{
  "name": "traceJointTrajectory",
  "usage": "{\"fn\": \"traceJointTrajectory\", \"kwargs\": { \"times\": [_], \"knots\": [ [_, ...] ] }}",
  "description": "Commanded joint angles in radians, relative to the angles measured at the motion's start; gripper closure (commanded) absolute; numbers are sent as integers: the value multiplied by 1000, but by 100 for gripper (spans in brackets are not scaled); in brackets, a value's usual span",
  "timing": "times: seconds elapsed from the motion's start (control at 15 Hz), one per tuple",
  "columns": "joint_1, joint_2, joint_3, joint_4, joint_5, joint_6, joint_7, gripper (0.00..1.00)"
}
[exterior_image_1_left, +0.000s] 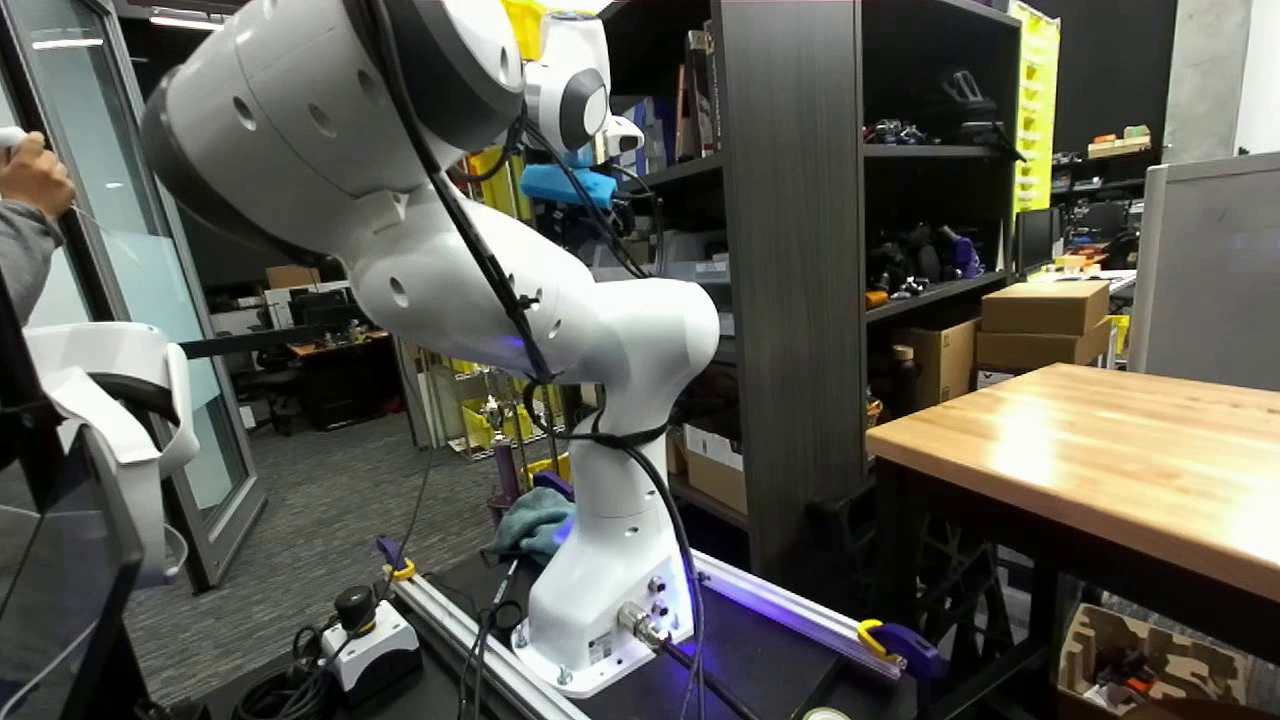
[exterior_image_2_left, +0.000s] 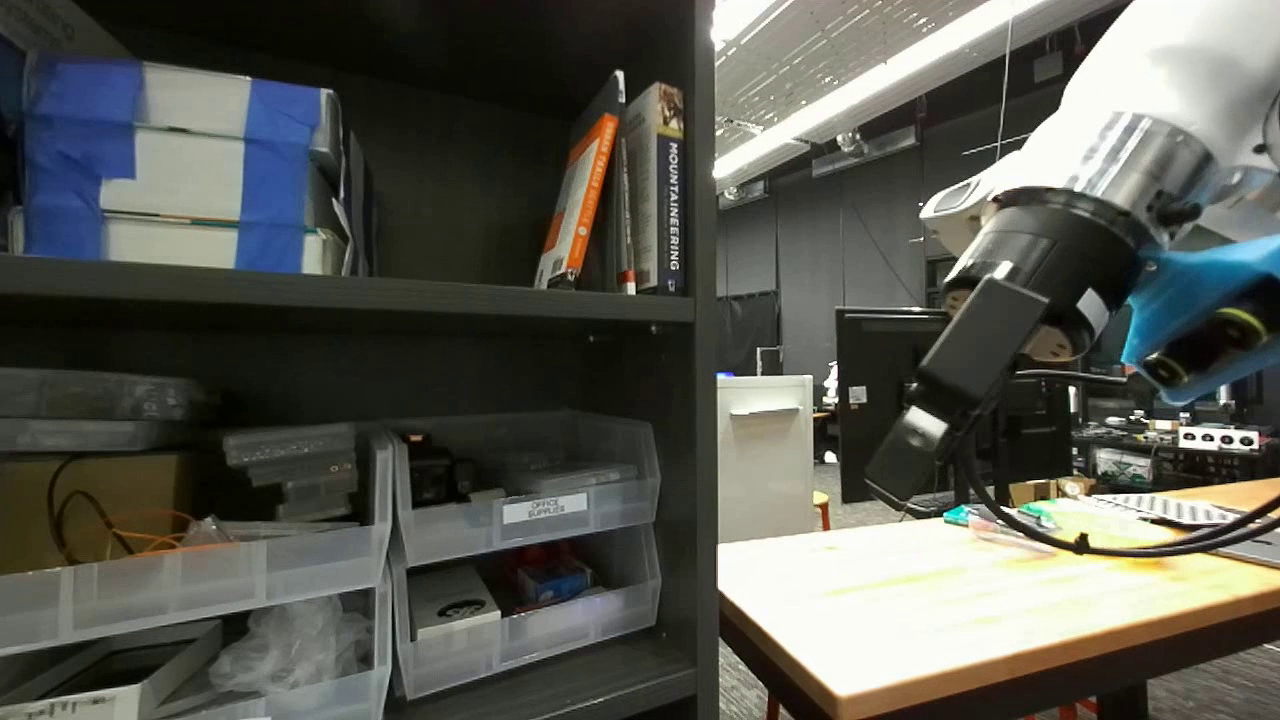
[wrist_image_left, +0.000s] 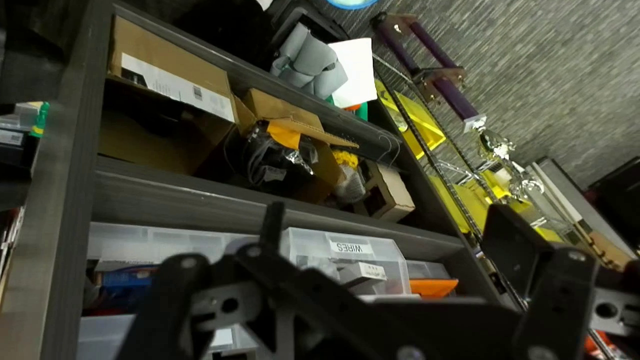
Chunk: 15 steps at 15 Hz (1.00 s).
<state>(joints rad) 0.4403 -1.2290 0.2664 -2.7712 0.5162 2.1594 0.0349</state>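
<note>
Translucent plastic bin labelled WIRES (wrist_image_left: 320, 245) sits at the edge of a board in a dark grey wood-grain shelf unit (wrist_image_left: 60, 215); in the wrist view it shows upside down, beyond and between the two fingers of the black gripper (wrist_image_left: 392, 232). These fingers are spread wide; in an exterior view the gripper hangs tilted downward, apart from the unit's end panel (exterior_image_2_left: 706, 400). Inside the bin are one small grey-white box with a paper label (wrist_image_left: 360, 277) and some crumpled clear plastic (wrist_image_left: 322, 266).

Four translucent bins show in an exterior view, in two stacks of two. On the end panel's side, the upper bin, marked OFFICE SUPPLIES (exterior_image_2_left: 625, 500), holds a black camera-like object (exterior_image_2_left: 430, 472) and a flat grey case (exterior_image_2_left: 580, 477); the lower bin (exterior_image_2_left: 560, 625) holds one white box (exterior_image_2_left: 452, 600) and one blue box (exterior_image_2_left: 555, 580). Farther from that panel, the upper bin (exterior_image_2_left: 200, 590) has a pile of small clear cases (exterior_image_2_left: 300, 468) behind its front wall.

One board up, three white boxes bound with blue tape (exterior_image_2_left: 190, 170) form a stack, and at least three books (exterior_image_2_left: 645, 200) stand at the board's end. Three brown cardboard boxes (wrist_image_left: 175, 60) occupy another board in the wrist view; the middle one holds bagged cables (wrist_image_left: 265, 162). Outside the unit is a light wooden table (exterior_image_2_left: 900, 610).
</note>
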Motion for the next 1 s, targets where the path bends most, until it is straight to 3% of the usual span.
{"fn": "traceJointTrajectory", "kwargs": {
  "times": [0.0,0.4,0.47,0.73,0.93],
  "knots": [
    [6,-32,33,-8,30,92,44,0],
    [10,14,76,-2,16,308,107,0],
    [-19,11,101,-2,58,324,82,0],
    [-25,31,134,-4,103,396,81,0],
    [-33,38,144,-5,117,385,69,0]
  ]
}}
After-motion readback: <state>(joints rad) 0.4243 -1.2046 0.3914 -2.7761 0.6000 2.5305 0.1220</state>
